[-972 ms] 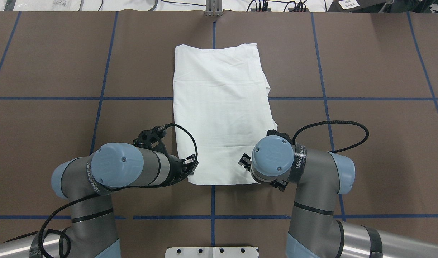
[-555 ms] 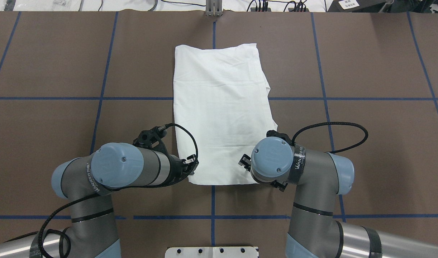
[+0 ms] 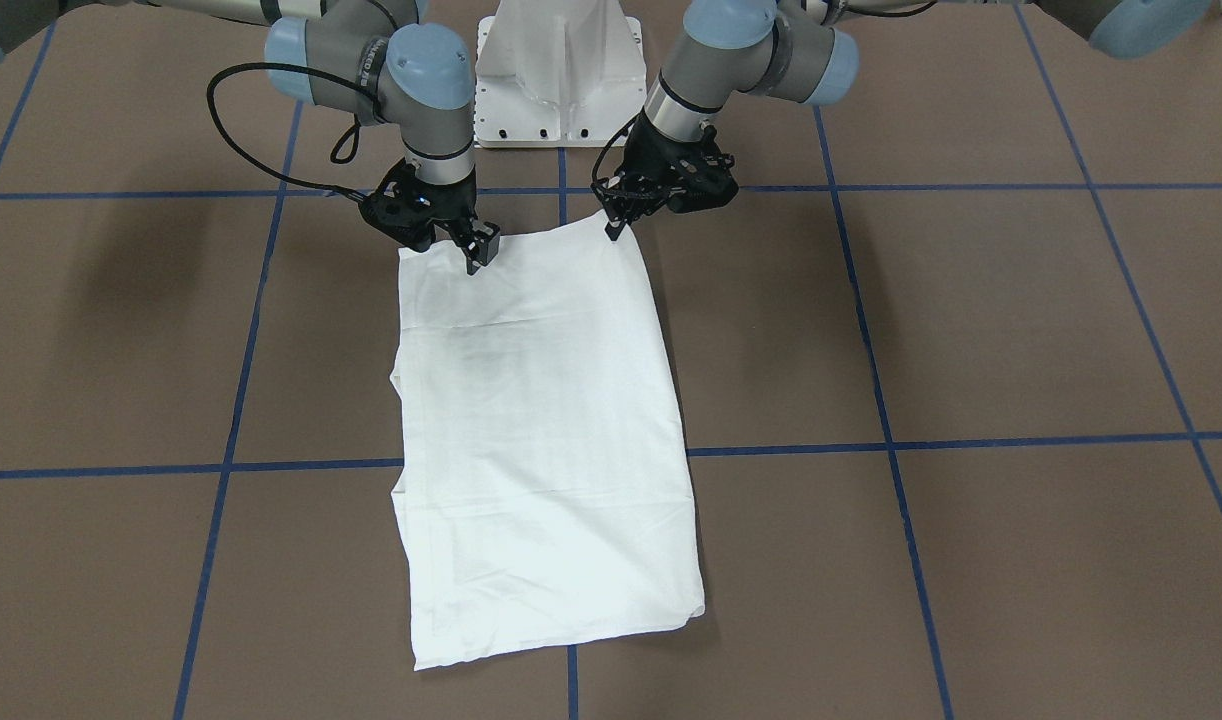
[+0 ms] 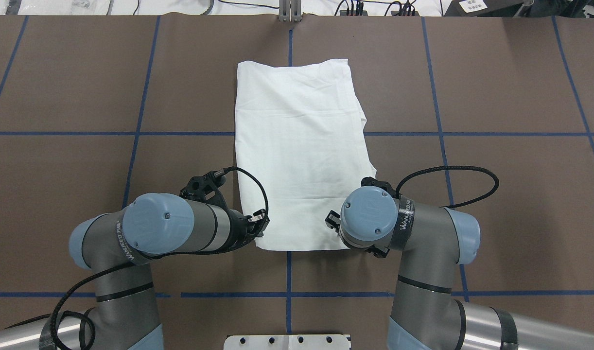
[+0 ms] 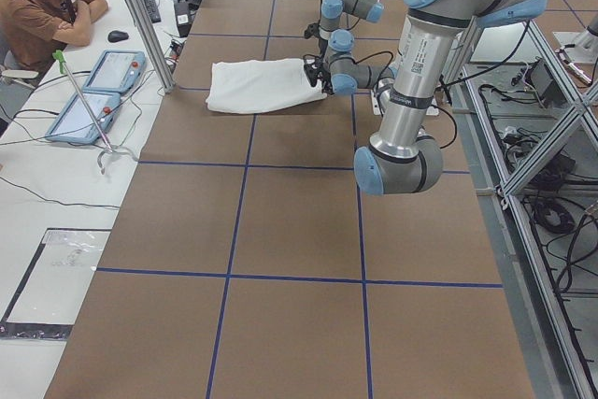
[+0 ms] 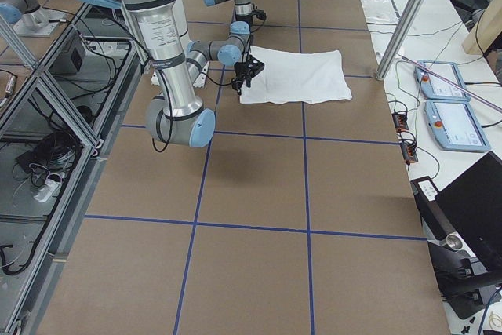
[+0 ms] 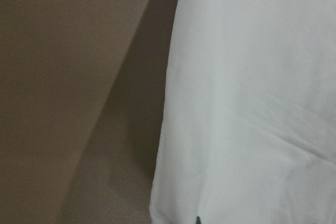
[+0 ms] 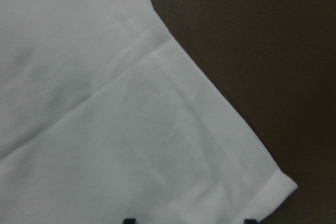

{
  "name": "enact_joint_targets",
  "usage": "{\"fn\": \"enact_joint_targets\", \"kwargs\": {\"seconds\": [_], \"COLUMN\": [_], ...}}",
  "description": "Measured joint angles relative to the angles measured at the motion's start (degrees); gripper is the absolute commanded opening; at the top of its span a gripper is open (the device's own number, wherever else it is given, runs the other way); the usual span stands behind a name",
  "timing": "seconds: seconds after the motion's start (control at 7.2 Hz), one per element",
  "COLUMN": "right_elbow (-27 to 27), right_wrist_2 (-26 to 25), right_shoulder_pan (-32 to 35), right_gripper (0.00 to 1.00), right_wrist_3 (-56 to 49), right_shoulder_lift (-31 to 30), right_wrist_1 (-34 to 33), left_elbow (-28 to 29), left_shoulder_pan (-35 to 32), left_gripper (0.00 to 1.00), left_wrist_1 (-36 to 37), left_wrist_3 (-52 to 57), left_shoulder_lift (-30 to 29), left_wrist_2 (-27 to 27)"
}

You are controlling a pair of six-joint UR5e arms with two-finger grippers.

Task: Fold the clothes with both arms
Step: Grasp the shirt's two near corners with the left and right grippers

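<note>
on the brown table (image 4: 83, 97), one smooth white shirt (image 4: 297, 146), folded oblong — from overhead, two black grippers: right gripper (image 3: 479, 246) at 5 o'clock, fingers spread; left gripper (image 3: 612, 226) at 7 o'clock — grip cannot be told.

1. One white shirt (image 4: 297, 150) lies on the table.
2. Two robot arms: the left arm (image 4: 156, 228) and the right arm (image 4: 413, 228).
3. Two black grippers: the left gripper (image 3: 614, 226) and the right gripper (image 3: 479, 250).
4. One white pedestal base (image 3: 559, 70).
5. One seated person (image 5: 42, 7).
6. Two blue-edged tablets (image 5: 112, 70).
</note>
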Motion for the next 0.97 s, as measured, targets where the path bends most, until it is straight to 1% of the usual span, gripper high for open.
{"fn": "enact_joint_targets", "kwargs": {"seconds": [0.28,0.42,0.56,0.69,0.97], "right_elbow": [0.1,0.1,0.1,0.1,0.1], "right_wrist_2": [0.1,0.2,0.3,0.3,0.4], "right_shoulder_pan": [0.0,0.1,0.1,0.1,0.1], "right_gripper": [0.07,0.04,0.24,0.47,1.0], "right_wrist_3": [-0.1,-0.1,-0.1,-0.1,0.0], "right_shoulder_lift": [0.0,0.0,-0.1,-0.1,-0.1], "right_wrist_1": [0.3,1.0,1.6,1.9,2.0], "left_elbow": [0.0,0.0,-0.1,-0.1,-0.1], "left_shoulder_pan": [-0.2,-0.3,-0.4,-0.4,-0.4], "left_gripper": [0.0,0.0,0.0,0.0,0.0], "left_wrist_1": [0.1,0.1,0.1,0.1,0.0], "left_wrist_3": [0.0,0.0,0.0,0.0,0.0], "left_shoulder_lift": [0.0,-0.1,-0.1,-0.1,-0.1], "left_wrist_2": [0.0,0.0,0.0,0.0,0.0]}}
